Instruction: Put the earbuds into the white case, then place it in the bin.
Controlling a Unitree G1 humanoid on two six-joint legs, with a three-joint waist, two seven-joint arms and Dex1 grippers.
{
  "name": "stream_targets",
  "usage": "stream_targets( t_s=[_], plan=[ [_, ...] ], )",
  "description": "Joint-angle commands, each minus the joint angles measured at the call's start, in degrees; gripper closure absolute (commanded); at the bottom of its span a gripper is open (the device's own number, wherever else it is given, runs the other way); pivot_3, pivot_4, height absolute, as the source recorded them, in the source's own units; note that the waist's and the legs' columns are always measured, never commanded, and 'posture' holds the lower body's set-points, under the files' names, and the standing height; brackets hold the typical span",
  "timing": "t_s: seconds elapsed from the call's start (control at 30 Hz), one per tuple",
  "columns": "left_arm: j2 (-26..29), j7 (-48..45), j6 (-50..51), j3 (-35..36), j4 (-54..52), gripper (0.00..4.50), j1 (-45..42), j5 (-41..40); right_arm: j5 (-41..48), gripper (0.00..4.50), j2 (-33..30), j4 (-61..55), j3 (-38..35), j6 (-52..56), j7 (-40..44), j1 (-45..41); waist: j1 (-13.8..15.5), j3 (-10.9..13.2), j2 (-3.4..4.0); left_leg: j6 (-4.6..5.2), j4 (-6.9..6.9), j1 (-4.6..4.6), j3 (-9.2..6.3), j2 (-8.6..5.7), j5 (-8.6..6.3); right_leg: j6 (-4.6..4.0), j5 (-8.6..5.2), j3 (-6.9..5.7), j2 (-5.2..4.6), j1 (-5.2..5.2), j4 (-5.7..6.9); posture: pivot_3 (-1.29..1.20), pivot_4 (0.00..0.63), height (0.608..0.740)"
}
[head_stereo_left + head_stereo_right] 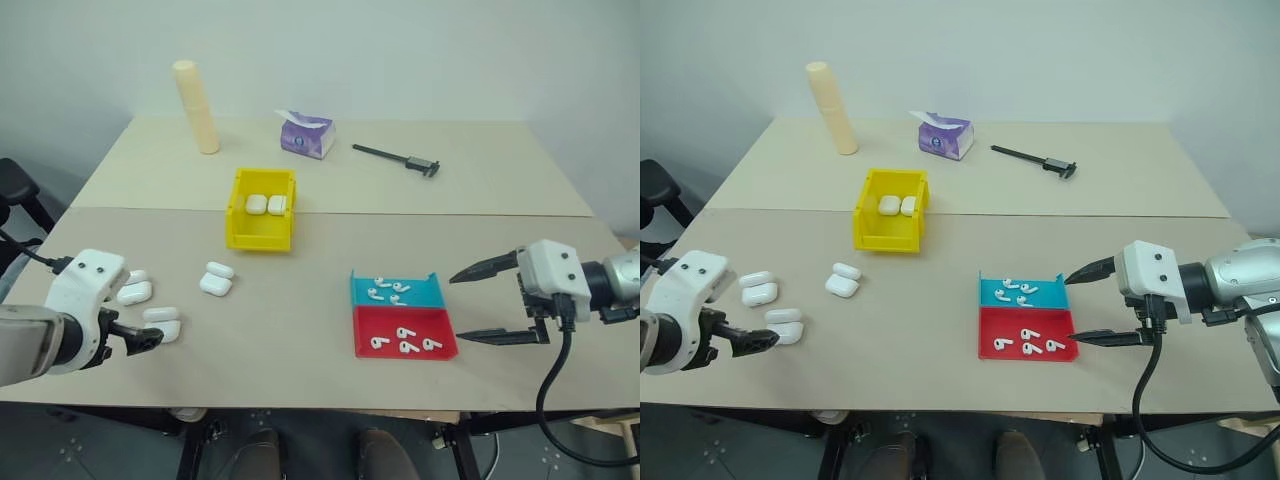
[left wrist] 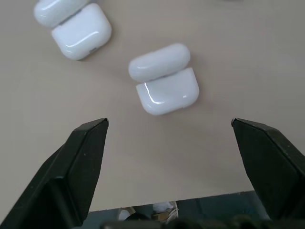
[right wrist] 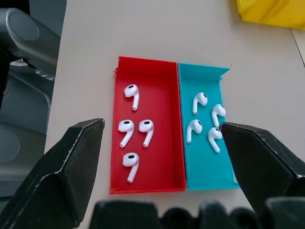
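At the worktop's (image 1: 480, 190) far side stand a cream cylinder (image 1: 197, 107), a purple tissue pack (image 1: 306, 135) and a black caliper (image 1: 397, 159).

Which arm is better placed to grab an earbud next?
Right. The open right gripper hovers beside the red tray and teal tray of earbuds. The left gripper is across the table by the white cases.

The head's two eyes look forward and down over the whole beige wooden table (image 1: 330, 180). Each wrist camera looks down on it from close above.
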Motion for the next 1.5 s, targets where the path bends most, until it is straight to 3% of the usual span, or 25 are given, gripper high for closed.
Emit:
stream_targets(
  t_s=[0.03,0.27,0.67,0.93,1.03,1.5],
  plan=[
    [0.2,2.5,-6.0,-3.4,-1.0,0.0,0.0,-1.1,0.7,0.03,-0.6,-1.3,-1.6,0.6,-0.3,0.2,0.0,0.1,-0.06,-0.01,0.0,-0.03,0.01,0.01,0.02,-0.02,-0.01,-0.02,0.09,-0.03,-0.01,0.0,0.15,0.74],
    [-6.1,10.8,-10.8,-10.0,1.1,0.0,-5.7,-1.1,0.6,0.03,-1.1,-1.9,-2.2,1.2,-0.7,1.4,0.1,0.1,-0.11,-0.04,0.01,-0.02,0.03,0.0,0.06,-0.04,-0.02,0.04,0.35,0.01,-0.07,0.0,0.15,0.74],
    [-13.5,20.6,-7.2,-17.4,6.7,0.0,-16.3,-1.1,0.8,0.03,-1.4,-4.3,-4.7,2.1,-1.8,4.8,1.2,0.1,-0.19,-0.05,0.05,-0.03,0.02,0.03,0.08,0.01,-0.01,0.07,0.48,0.05,-0.08,0.0,0.15,0.74],
    [-21.5,24.1,-3.6,-19.2,11.8,0.0,-22.5,-1.1,1.0,0.03,-1.5,-6.1,-6.9,2.9,-2.8,7.6,1.2,0.2,-0.25,-0.12,0.06,-0.03,-0.04,0.07,0.13,0.03,0.01,0.1,0.57,0.09,-0.08,0.0,0.15,0.74],
    [-23.9,29.4,-4.1,-19.3,12.6,0.0,-23.5,-1.1,0.8,0.03,-1.4,-6.5,-7.3,2.9,-3.1,8.3,1.2,0.2,-0.26,-0.13,0.06,-0.02,-0.06,0.08,0.14,0.03,0.01,0.11,0.58,0.1,-0.07,0.0,0.15,0.74],
    [-29.4,35.5,-4.2,-17.6,10.9,0.0,-23.7,-1.1,-0.3,0.03,-0.8,-6.0,-6.1,2.1,-4.1,8.0,1.2,0.2,-0.28,-0.17,0.08,0.0,-0.11,0.1,0.17,0.03,0.02,0.13,0.63,0.14,-0.06,0.0,0.15,0.74]
  ],
)
